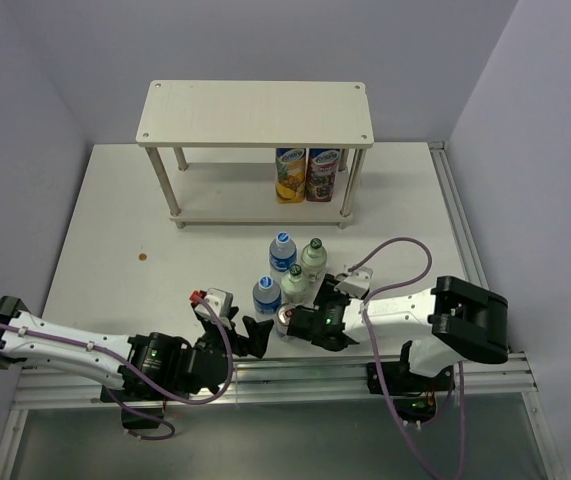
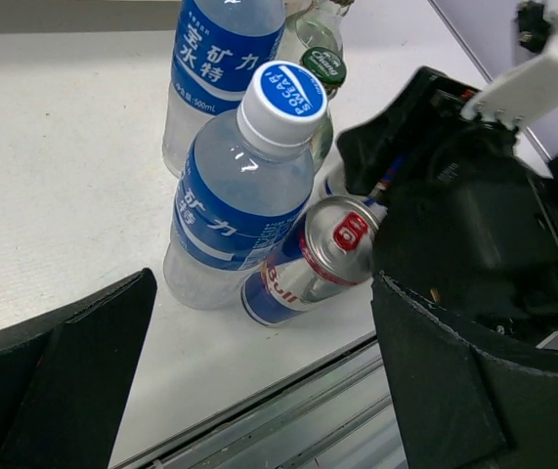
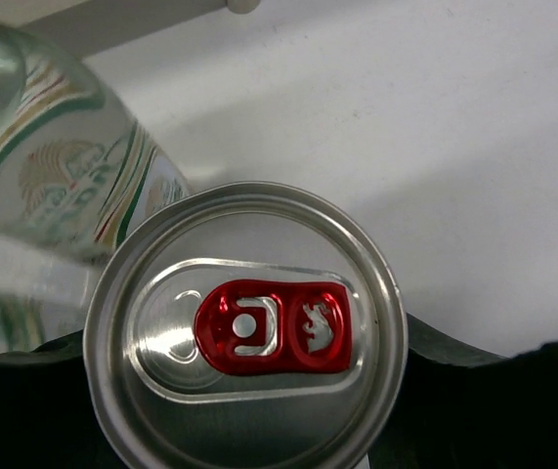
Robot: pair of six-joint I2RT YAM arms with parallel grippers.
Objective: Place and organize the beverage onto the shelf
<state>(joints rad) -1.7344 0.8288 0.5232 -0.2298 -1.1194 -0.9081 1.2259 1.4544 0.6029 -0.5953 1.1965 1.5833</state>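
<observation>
Clamping the can (image 2: 322,256) on both sides, the right fingers (image 3: 513,410) hold it beside a green-capped bottle (image 2: 244,186). Left fingers (image 2: 73,381) stand wide, unloaded. The shelf (image 1: 253,112) stands at the far edge of the surface (image 1: 115,220).

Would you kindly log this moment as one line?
right pincer: shut on can | left pincer: open | shelf: two cartons, lower tier

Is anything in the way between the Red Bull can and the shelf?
No. Four bottles stand to the left of the Red Bull can, not between it and the shelf: two blue-capped water bottles and two green-capped bottles. The right gripper probably can carry it past them.
</observation>
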